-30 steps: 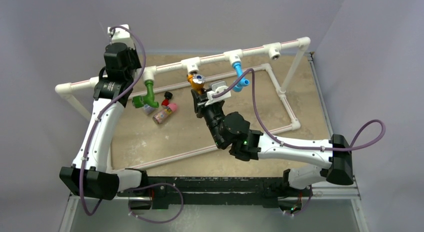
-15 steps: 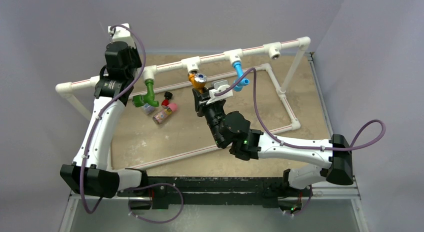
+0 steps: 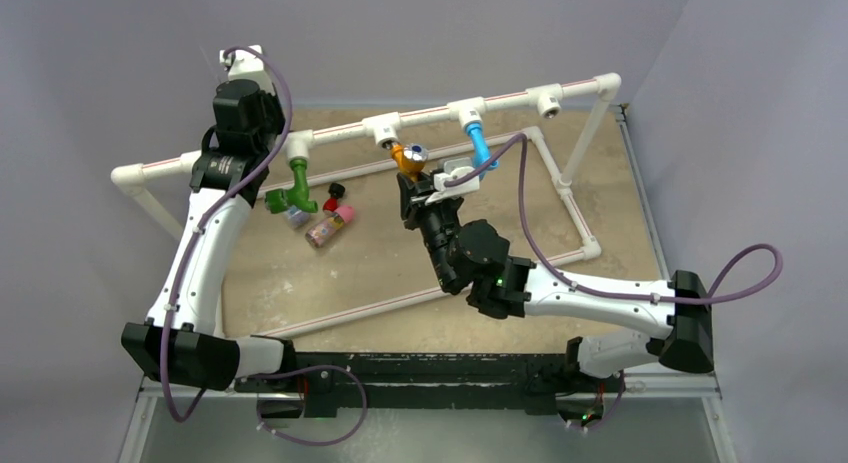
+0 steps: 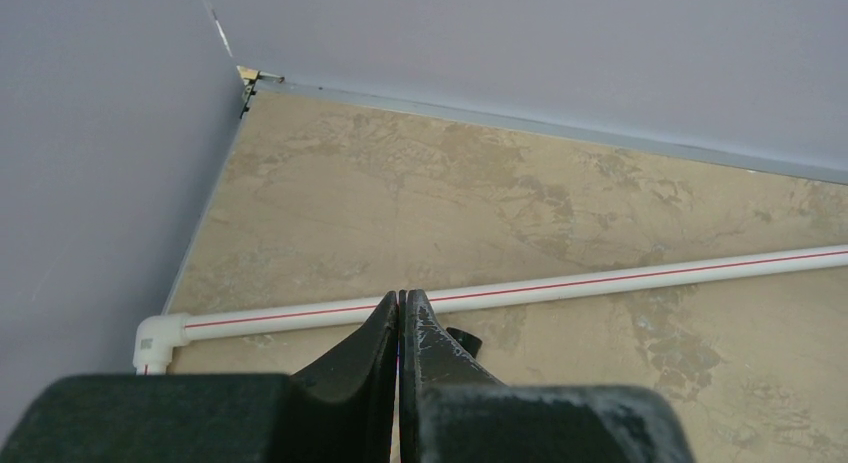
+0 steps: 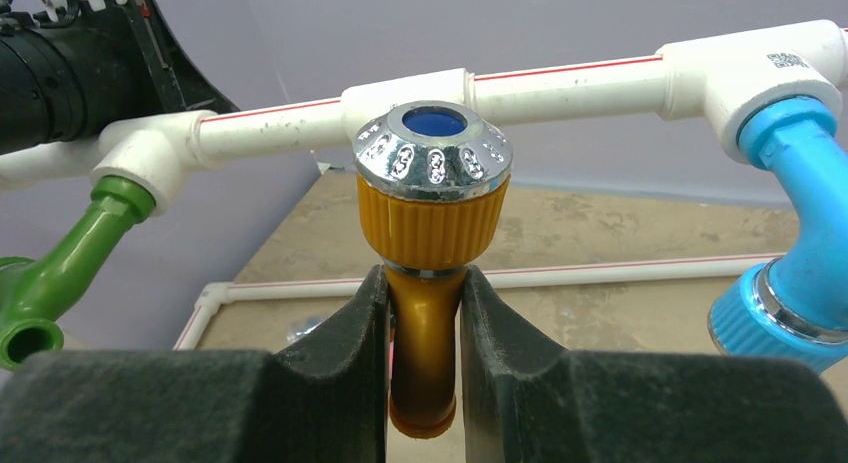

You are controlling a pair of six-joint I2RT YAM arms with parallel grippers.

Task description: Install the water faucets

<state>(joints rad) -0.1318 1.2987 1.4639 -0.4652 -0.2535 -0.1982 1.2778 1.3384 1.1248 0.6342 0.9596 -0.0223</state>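
Above beige tabletop [image 3: 300, 273], right fingers [image 5: 345, 343] clamp the orange faucet [image 5: 432, 218]; left fingers [image 4: 370, 353] pressed together.

Soft, even light; faint shadows. The orange faucet [image 5: 430, 218] glints on its chrome top, just above the right gripper [image 5: 424, 288]. Top view sharp throughout.

The top external view looked down from above and behind the arm bases toward the far wall, far enough off to take in the whole counter [image 3: 300, 273] and the upper rail [image 3: 340, 133]. The left wrist view sat close behind the left pincer [image 4: 400, 298], facing the counter's far left corner across a low pipe [image 4: 600, 283]. The right wrist view looked along the right pincer [image 5: 425, 283], very near the orange faucet [image 5: 432, 213], facing the rail. The top and right wrist views shared that rail with the green faucet [image 5: 60, 273] and blue faucet [image 5: 800, 183].
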